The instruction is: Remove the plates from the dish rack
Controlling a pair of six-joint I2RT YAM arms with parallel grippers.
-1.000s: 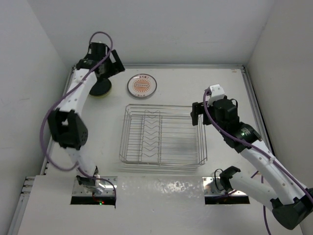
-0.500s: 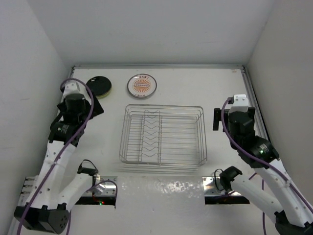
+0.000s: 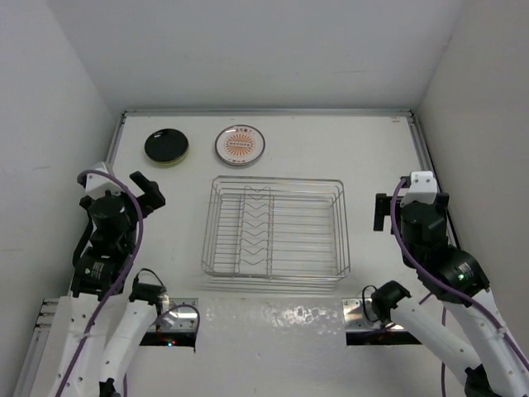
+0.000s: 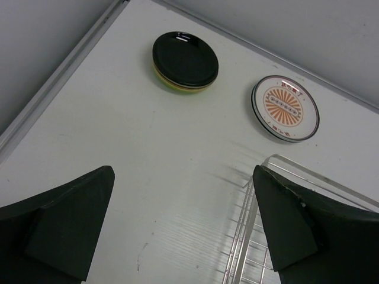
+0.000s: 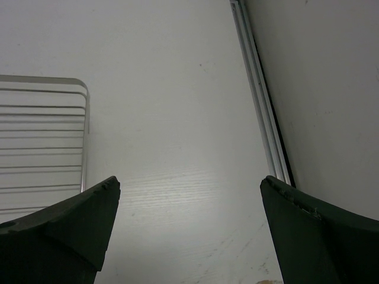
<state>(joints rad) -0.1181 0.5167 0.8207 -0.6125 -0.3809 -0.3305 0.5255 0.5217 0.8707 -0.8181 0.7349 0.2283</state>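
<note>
"At the far left of the table (image 3: 347,149), your black plate (image 3: 166,146) tops a stack (image 4: 177,87) with a lime green rim showing beneath it. The red-orange patterned plate (image 3: 240,145) lies flat just to its right. The dish rack (image 3: 275,230) in the middle shows only bare wire, so I judge the unloading done."

"And my grippers?"

"Both are spread wide and hold nothing. Your left gripper (image 4: 183,171) hangs left of the rack, nearer than the stack. Your right gripper (image 5: 189,180) hangs off the rack's right end, apart from it."

"So what can go wrong from here?"

"Three things. If you reach far with the left arm, a finger could catch the stack and slide the top plate off, since glazed plates probably shift easily. If you lower the right arm carelessly, it may hook the rack's wire rim and drag the basket toward the plates. And I cannot tell how many plates that stack holds, so don't trust the count."
</note>
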